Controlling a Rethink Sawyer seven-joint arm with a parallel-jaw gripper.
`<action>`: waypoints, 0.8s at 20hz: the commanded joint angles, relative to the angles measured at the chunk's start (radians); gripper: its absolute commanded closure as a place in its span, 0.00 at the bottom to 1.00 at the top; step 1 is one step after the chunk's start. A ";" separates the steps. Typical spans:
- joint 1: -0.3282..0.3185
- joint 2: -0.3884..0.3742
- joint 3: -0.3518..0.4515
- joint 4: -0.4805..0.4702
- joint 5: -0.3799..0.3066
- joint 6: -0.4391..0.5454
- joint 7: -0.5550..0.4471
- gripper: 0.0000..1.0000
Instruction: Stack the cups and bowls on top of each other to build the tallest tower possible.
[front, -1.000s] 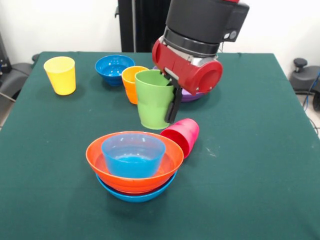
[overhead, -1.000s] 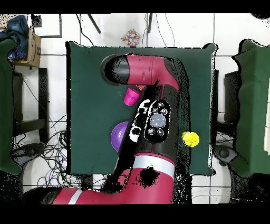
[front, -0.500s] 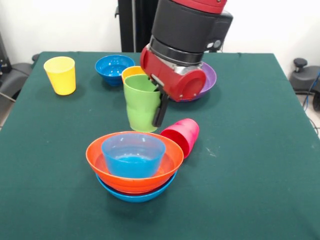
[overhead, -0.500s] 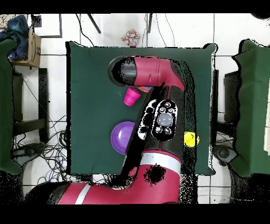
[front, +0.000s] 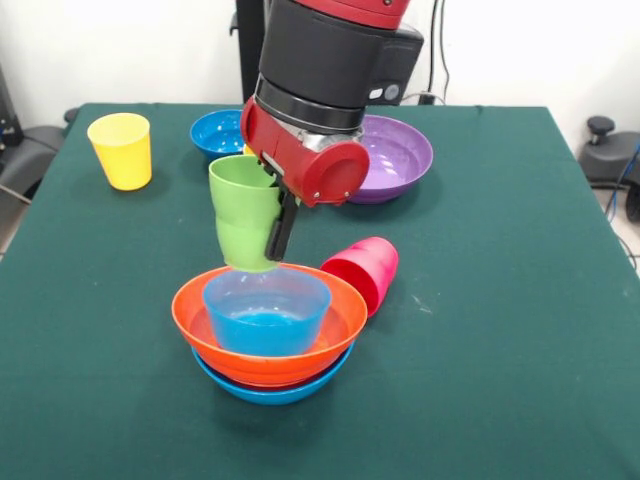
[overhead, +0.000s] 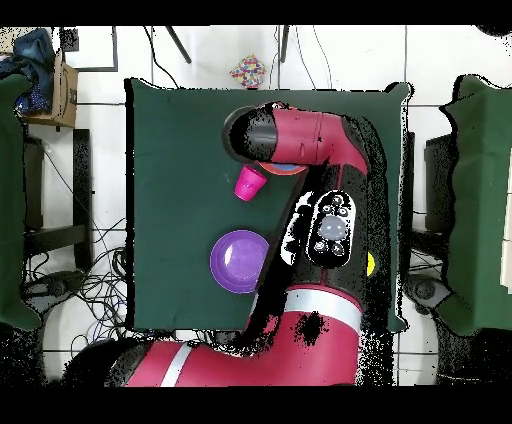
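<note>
The green table (front: 500, 300) carries a yellow cup (front: 121, 150) far left, a dark-blue bowl (front: 221, 133), a purple bowl (front: 395, 157), a pink cup (front: 364, 271) (on its side) and nested bowls (front: 268, 345) near.

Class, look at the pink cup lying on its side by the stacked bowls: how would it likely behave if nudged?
The pink cup lies on its side, so it would probably roll, likely curving since it tapers. Its glossy plastic suggests it is light, stiff and perhaps slippery.

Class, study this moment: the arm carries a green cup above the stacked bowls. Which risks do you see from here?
1. The light green plastic cup, gripped by its rim in the tool, hangs tilted; it may land crooked in the small light-blue plastic bowl.
2. The magenta-pink plastic cup lies beside the stack and could be knocked.
</note>
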 joint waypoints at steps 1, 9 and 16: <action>0.002 0.055 0.101 0.084 -0.062 -0.053 -0.092 1.00; 0.020 0.083 0.091 0.086 -0.061 -0.099 -0.050 1.00; 0.021 0.093 0.090 0.096 -0.055 -0.134 -0.039 1.00</action>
